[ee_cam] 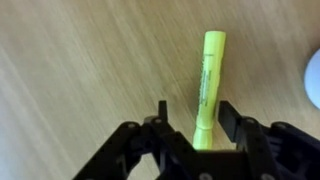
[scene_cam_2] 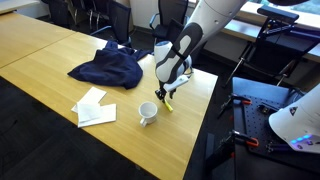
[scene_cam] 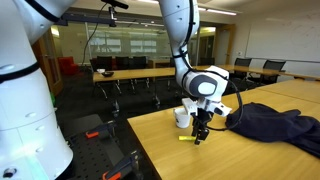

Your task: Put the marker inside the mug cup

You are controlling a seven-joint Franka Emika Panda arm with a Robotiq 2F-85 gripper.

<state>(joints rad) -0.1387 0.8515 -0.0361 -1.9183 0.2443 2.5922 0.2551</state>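
Currently tool (ee_cam: 194, 118) open, jaws straddling the marker (ee_cam: 208, 75), which lies flat on tabletop (ee_cam: 80, 60); mug cup (scene_cam_2: 147, 113) near; best to descend squarely, centre, then close mid-body.

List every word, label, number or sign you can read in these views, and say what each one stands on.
No text can be read in any view.
On the marker: faint dark marks along the barrel, possibly print, too blurred to read.
On the mug cup: no lettering visible.
On the white papers: too small to tell.
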